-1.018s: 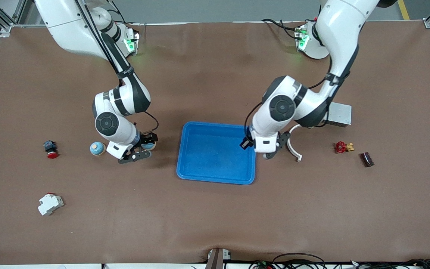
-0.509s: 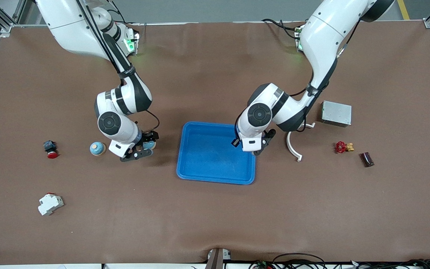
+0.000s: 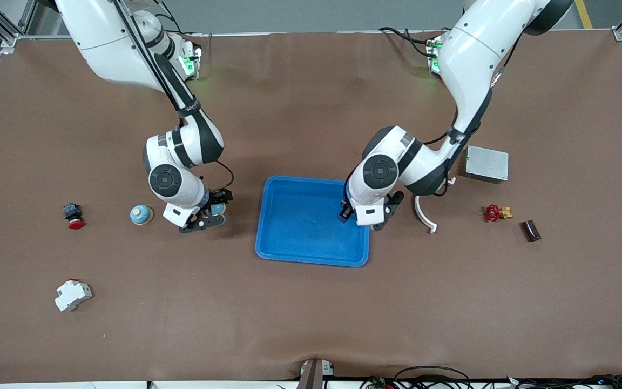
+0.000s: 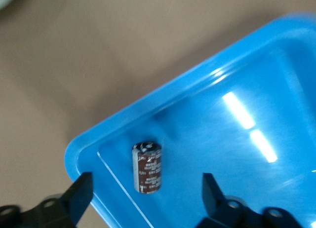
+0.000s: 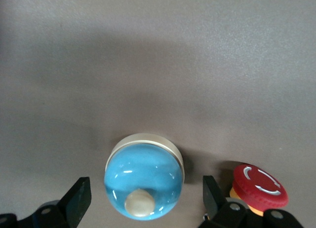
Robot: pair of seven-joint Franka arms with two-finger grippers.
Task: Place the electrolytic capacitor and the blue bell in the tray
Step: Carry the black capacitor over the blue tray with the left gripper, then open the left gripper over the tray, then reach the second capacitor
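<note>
The bright blue tray (image 3: 311, 253) sits mid-table. My left gripper (image 3: 364, 216) hangs over the tray's end toward the left arm. In the left wrist view my left gripper (image 4: 147, 182) is open. The electrolytic capacitor (image 4: 148, 166), a dark brown cylinder, is inside the tray (image 4: 247, 80) near a corner, clear of both fingers. My right gripper (image 3: 205, 216) is low over the table toward the right arm's end. In the right wrist view my right gripper (image 5: 145, 184) is open around the blue bell (image 5: 143, 181), without touching it.
A red mushroom button (image 5: 259, 186) stands right beside the bell. Another blue domed thing (image 3: 141, 215), a red push-button (image 3: 73, 216) and a white breaker (image 3: 73, 295) lie toward the right arm's end. A white curved piece (image 3: 424, 213), grey box (image 3: 486, 164), red valve (image 3: 492, 212) and dark block (image 3: 531, 230) lie toward the left arm's end.
My left gripper moved in over the tray and opened, letting go of the capacitor. My right gripper shifted slightly toward the tray and stayed open.
</note>
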